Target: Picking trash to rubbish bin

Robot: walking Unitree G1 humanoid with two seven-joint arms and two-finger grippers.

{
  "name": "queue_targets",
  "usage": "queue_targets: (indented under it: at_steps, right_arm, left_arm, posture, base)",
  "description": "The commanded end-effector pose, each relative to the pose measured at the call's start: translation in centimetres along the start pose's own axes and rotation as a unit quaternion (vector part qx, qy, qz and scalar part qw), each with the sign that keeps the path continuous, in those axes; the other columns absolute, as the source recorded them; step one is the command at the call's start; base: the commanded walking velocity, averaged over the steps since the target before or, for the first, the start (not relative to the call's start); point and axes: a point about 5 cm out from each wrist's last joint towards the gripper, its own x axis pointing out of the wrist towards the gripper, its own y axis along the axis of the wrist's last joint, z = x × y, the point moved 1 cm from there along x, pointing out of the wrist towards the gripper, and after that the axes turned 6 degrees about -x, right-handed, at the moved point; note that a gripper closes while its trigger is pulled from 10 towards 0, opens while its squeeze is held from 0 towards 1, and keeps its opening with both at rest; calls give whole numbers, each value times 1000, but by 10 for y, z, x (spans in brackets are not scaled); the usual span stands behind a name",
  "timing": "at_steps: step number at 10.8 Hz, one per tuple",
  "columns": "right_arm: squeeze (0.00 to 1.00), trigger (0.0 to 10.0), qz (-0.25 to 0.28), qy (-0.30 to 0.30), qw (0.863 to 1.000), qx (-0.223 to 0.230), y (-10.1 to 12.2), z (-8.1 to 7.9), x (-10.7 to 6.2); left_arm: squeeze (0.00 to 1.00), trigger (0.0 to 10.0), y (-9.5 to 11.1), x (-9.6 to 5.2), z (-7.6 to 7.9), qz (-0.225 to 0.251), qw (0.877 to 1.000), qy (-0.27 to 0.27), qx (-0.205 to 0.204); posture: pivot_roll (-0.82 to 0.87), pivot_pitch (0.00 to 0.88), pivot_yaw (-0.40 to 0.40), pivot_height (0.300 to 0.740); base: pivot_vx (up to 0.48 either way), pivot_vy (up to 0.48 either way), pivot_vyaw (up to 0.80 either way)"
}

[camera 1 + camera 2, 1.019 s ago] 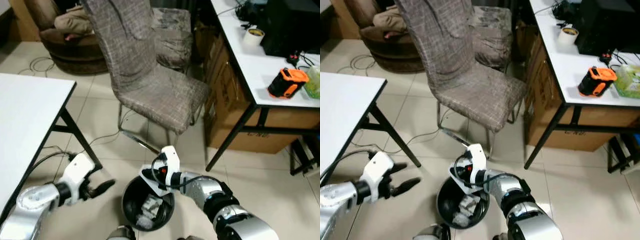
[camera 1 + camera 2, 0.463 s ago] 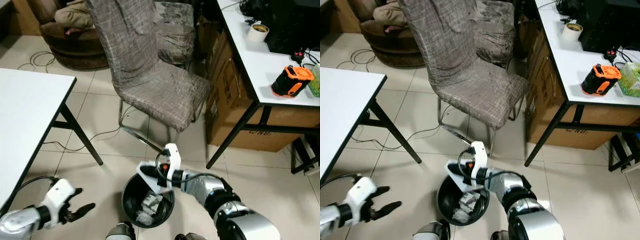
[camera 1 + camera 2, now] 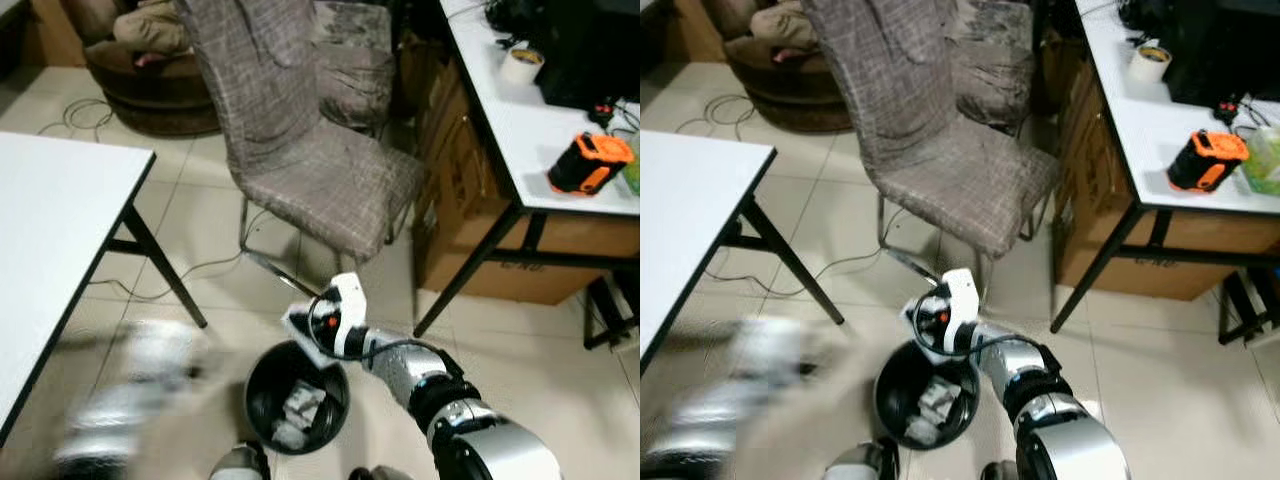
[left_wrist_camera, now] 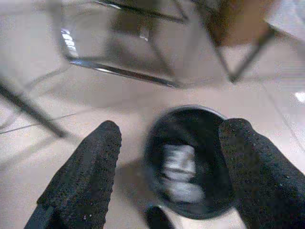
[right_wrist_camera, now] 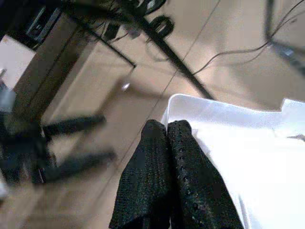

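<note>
Right pincer (image 5: 167, 131) pressed together, pinching a white tray-like container just above the far rim of the black bin (image 3: 262, 378) on the tiled floor. Bin already holds crumpled white scraps (image 3: 300, 405). Container sits at the rim's edge rather than over the middle, so, by my reading, the drop goes best if the wrist carries it toward the centre of the opening before the fingers part; released here, the container could catch the rim or slide onto the floor. Left pincer (image 4: 167, 162) spread wide, empty, looking toward the bin; that arm is a blur in the head views, low on the left. Close around: grey fabric chair (image 3: 300, 150) with a metal leg just behind the bin, left counter (image 3: 50, 230) with slanting black leg, cables on the floor, right counter (image 3: 520, 130) carrying an orange tool (image 3: 590, 162) and tape roll (image 3: 522, 65).
</note>
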Motion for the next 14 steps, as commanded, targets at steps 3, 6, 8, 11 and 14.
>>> queue_targets:
  at_steps: [3, 6, 8, 11, 14]
  right_arm:
    - [0, 10000, 25, -48, 998, -43, 5, 22, -17]
    - [0, 10000, 50, -95, 992, -68, 1, 39, -36]
    - [0, 10000, 83, -139, 980, -119, 1, 42, -52]
    - [0, 10000, 120, -224, 942, -218, 3, 32, -88]
    - [0, 10000, 124, -288, 929, -197, -8, 27, -120]
  left_arm:
    - [0, 10000, 30, 30, 66, -1, 998, -28, 62]
    - [0, 10000, 32, 31, 68, 6, 998, 2, 59]
    - [0, 10000, 43, 21, 67, 55, 998, 23, 18]
    - [0, 10000, 66, -4, 63, 117, 992, 47, 31]
    - [0, 10000, 77, -22, 62, 131, 990, 42, 45]
  posture:
    - [6, 117, -46, 740]
    - [-8, 96, -33, 740]
    - [-39, 85, -5, 740]
    - [-66, 64, -1, 740]
    - [-73, 56, 13, 740]
  base:
    - [0, 0, 0]
    - [0, 0, 0]
    - [0, 0, 0]
    - [0, 0, 0]
    - [0, 0, 0]
